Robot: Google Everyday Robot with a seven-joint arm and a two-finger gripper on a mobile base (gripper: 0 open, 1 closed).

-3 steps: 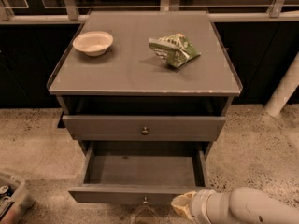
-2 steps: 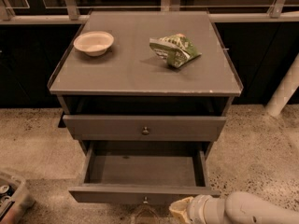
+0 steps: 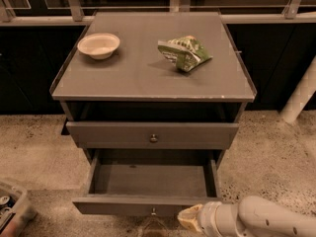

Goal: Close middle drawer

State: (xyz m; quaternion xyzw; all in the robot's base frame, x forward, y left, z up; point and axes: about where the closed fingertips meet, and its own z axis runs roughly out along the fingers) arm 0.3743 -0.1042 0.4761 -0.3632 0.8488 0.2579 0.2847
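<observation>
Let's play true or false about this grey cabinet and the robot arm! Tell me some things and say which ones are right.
1. The dark grey wooden middle drawer with the small round knob is pulled far out. True.
2. The pale round bowl sits inside that drawer. False: it stands on the grey cabinet top, near the back left corner.
3. The crumpled green snack bag lies on the cabinet top, to the right of the bowl. True.
4. The robot's gripper hovers high above the bowl. False: it is low down at the bottom right, close to the right part of the middle drawer's front.
</observation>
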